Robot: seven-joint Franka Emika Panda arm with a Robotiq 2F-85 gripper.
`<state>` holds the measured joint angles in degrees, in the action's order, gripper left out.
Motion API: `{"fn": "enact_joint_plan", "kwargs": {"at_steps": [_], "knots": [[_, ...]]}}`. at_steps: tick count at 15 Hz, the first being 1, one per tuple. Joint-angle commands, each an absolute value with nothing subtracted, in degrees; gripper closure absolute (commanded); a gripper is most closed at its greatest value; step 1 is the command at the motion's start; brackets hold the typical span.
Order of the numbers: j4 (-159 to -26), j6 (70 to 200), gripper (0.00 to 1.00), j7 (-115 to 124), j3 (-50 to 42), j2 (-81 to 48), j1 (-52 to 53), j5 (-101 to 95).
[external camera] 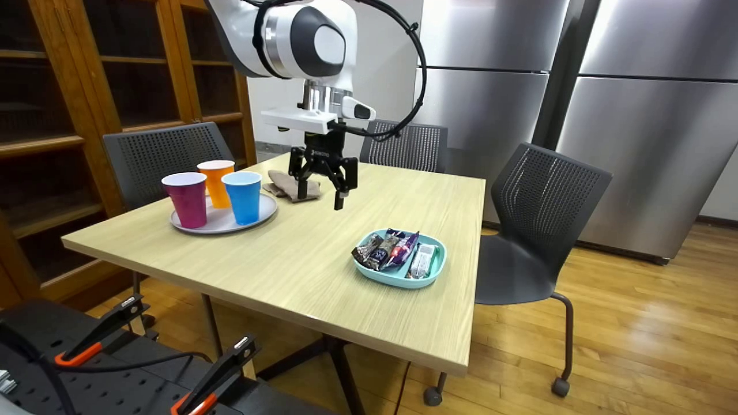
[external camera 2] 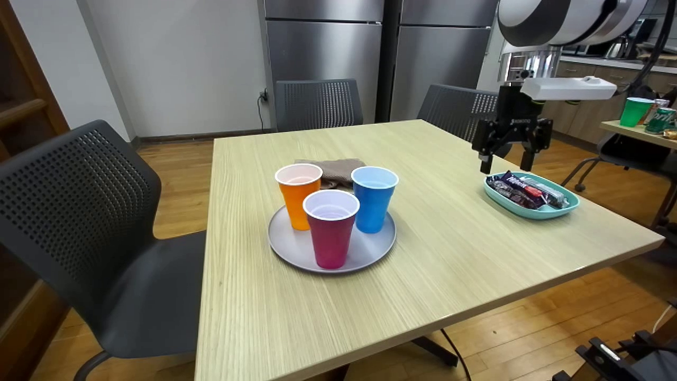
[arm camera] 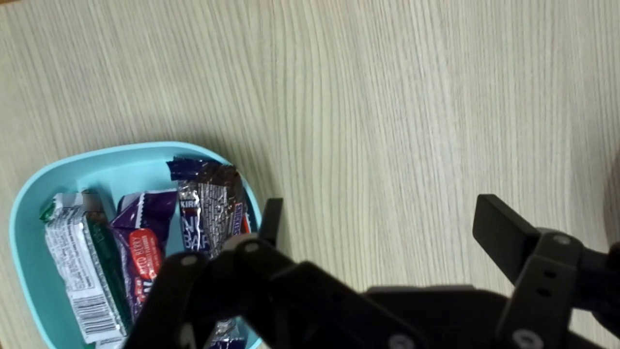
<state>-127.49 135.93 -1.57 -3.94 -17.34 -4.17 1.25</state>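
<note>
Fingers (external camera: 302,189) apart above table (external camera: 288,253); wrapped bars (external camera: 400,251) in tray (external camera: 396,282).

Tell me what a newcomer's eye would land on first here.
Probably the bright maroon cup, orange cup and blue cup, standing together on a gray plate. Next comes the gripper, open and empty above the table. Then the turquoise tray of wrapped bars, near the table's edge.

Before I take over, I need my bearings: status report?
End effector open, holding nothing. Snack bars in light blue tray, ungripped. Wrist view: only table between fingers.
</note>
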Motion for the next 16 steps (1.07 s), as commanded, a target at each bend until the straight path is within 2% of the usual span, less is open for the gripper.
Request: {"fn": "enact_joint_plan", "kwargs": {"at_steps": [1,16], "knots": [[-132.1,137.04,0.0,-2.75,-3.32,-13.41,-3.35,-0.77],[-131.19,136.03,0.0,-1.73,-3.31,-14.99,-2.81,-0.88]]}}
